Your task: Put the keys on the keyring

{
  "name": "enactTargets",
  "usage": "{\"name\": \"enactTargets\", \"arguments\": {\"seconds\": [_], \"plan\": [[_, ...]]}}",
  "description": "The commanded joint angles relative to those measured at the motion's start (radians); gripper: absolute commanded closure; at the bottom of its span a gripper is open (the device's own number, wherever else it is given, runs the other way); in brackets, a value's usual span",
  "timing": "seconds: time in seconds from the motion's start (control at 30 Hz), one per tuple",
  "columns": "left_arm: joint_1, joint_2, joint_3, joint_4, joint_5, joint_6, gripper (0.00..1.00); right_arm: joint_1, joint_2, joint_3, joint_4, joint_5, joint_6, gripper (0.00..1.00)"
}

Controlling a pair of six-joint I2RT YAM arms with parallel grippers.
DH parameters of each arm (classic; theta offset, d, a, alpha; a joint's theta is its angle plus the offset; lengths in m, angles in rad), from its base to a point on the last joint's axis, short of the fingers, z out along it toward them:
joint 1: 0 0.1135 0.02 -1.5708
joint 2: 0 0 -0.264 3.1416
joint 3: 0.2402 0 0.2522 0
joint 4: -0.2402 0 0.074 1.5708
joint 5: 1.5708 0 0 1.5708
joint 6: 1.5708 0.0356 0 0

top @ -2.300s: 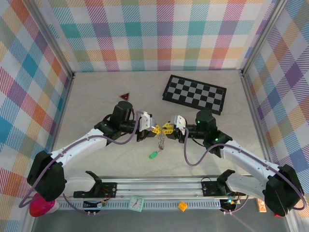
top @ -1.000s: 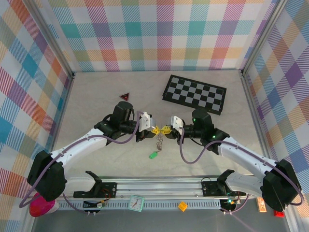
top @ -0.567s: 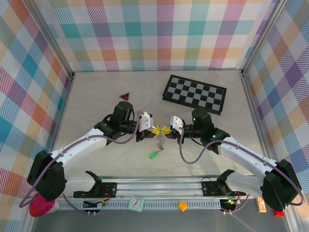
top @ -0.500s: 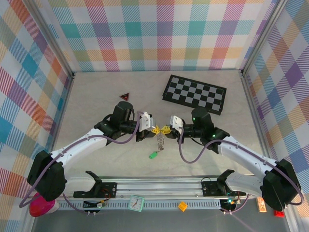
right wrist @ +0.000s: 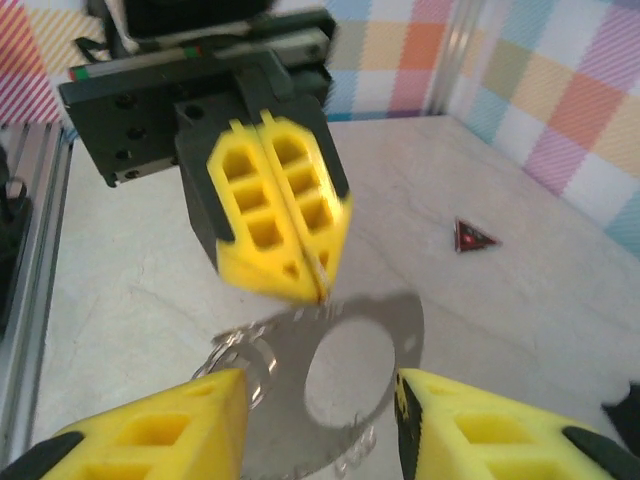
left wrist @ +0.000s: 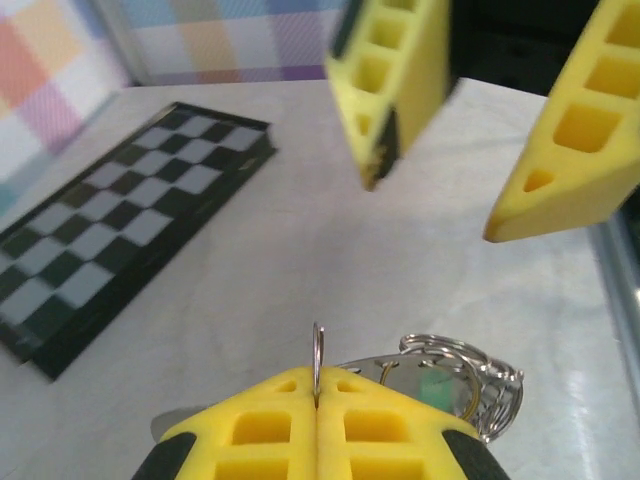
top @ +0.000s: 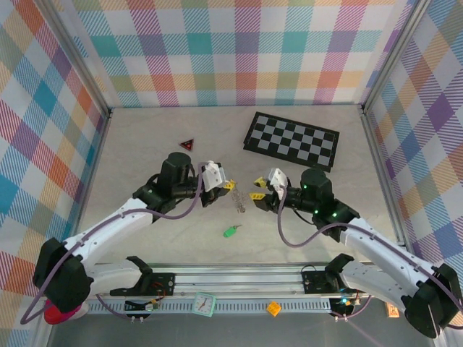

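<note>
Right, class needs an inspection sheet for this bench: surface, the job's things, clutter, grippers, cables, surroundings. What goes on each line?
Surface: pale table, no spills or marks seen.
Job's things: keyring of chain links hangs in the air between the two grippers; green key lies apart from it, nearer the arm bases, not threaded on.
Clutter: checkerboard at the far right, red triangle at the far left, both away from the work.
Grippers: left gripper shut, pinching a thin ring of the keyring; right gripper open, holding nothing, facing it.
Cables: purple cables loop beside each arm, not snagged on anything.
Surroundings: plaid walls on three sides; metal rail along the near edge.
</note>
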Motion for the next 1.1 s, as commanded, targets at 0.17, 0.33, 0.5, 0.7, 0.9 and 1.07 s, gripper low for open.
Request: {"name": "enactTargets", "arguments": {"seconds": [0.17, 0.33, 0.5, 0.7, 0.9, 1.07], "plan": [[0.025, -0.097, -0.036, -0.018, -0.408, -0.168, 1.00, 0.120, 0.084, 0.017, -0.201, 0.189, 0.525, 0.60], [0.097, -0.129, -0.072, -0.030, -0.434, -0.257, 1.00, 0.283, 0.230, 0.047, -0.244, 0.293, 0.414, 0.59], [0.183, -0.121, -0.096, -0.011, -0.388, -0.283, 1.00, 0.312, 0.383, 0.052, -0.198, 0.364, 0.251, 0.58], [0.218, -0.098, -0.123, 0.007, -0.363, -0.261, 1.00, 0.312, 0.444, 0.022, -0.060, 0.356, 0.015, 0.58], [0.218, -0.096, -0.127, 0.008, -0.344, -0.257, 1.00, 0.312, 0.460, -0.037, 0.048, 0.288, -0.158, 0.59], [0.218, -0.077, -0.111, -0.007, -0.330, -0.254, 1.00, 0.312, 0.496, -0.031, 0.084, 0.251, -0.169, 0.59]]}}
